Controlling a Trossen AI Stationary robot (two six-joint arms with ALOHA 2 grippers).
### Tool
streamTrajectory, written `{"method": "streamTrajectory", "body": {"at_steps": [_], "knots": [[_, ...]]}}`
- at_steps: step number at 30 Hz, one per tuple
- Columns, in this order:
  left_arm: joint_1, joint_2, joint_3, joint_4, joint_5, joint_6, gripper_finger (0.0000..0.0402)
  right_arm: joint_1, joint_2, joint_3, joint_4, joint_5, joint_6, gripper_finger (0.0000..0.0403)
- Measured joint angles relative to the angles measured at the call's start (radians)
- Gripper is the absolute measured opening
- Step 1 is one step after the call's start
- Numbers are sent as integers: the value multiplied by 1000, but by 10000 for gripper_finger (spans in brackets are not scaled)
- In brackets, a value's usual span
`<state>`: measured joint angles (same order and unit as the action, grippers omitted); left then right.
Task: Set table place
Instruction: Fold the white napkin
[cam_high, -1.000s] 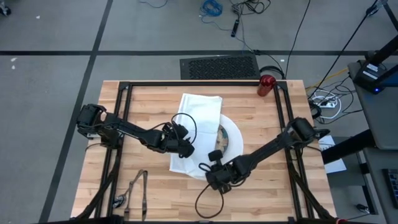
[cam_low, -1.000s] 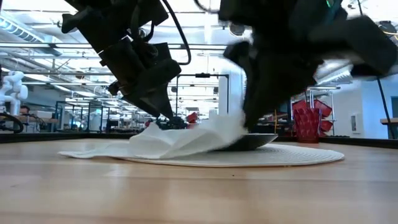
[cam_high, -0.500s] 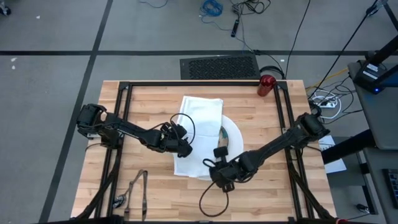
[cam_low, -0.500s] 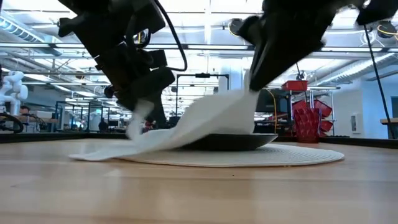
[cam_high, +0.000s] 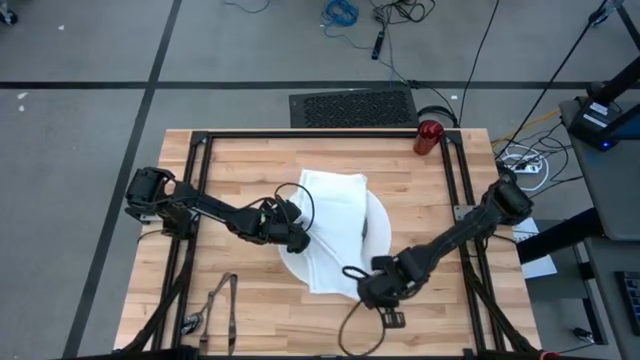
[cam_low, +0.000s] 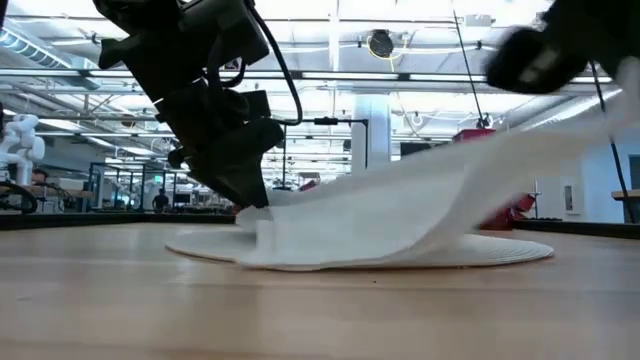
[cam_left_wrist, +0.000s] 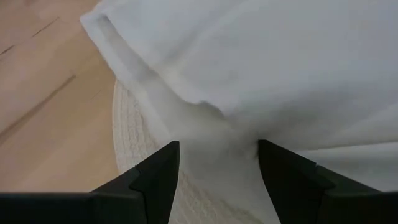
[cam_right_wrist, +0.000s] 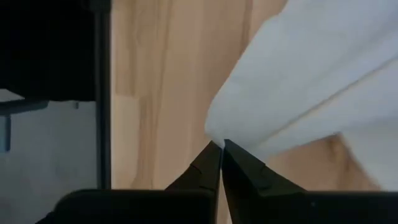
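at the near side of the bench (cam_high: 240, 320), the right pincer (cam_high: 372, 290) is pinched tight on a corner of the white napkin (cam_high: 335, 225), holding that end lifted off the round plate (cam_high: 372, 212). just beyond, the left pincer (cam_high: 296, 238) stands half open, holding nothing, its tips down by the napkin's other edge. a red cup (cam_high: 429, 136) stands at the far right corner.

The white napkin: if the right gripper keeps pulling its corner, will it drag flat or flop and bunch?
Probably floppy: the napkin sags in a curve between the right gripper, shut on its corner, and the plate. It is likely light, since a pinch lifts a wide span. It may bunch near the open left gripper, where folds already show.
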<state>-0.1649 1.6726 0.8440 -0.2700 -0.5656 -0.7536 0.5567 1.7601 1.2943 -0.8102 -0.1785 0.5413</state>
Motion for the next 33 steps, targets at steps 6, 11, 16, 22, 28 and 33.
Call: {"method": "streamTrajectory", "body": {"at_steps": [6,11,16,22,28,33], "knots": [[0,1,1,0,11,6,201,73,0,-153,-55,-117,241,0],[3,1,0,-13,7,9,201,136,-1,-273,188,-304,399,0],[7,1,0,-13,5,11,201,169,-2,-325,403,-320,484,0],[34,1,0,-30,5,36,201,162,-2,-289,409,-214,471,0],[86,0,1,-132,-3,35,201,113,-3,-284,378,-298,589,11],[108,1,1,-174,-3,36,201,69,-6,-271,336,-378,541,48]]}}
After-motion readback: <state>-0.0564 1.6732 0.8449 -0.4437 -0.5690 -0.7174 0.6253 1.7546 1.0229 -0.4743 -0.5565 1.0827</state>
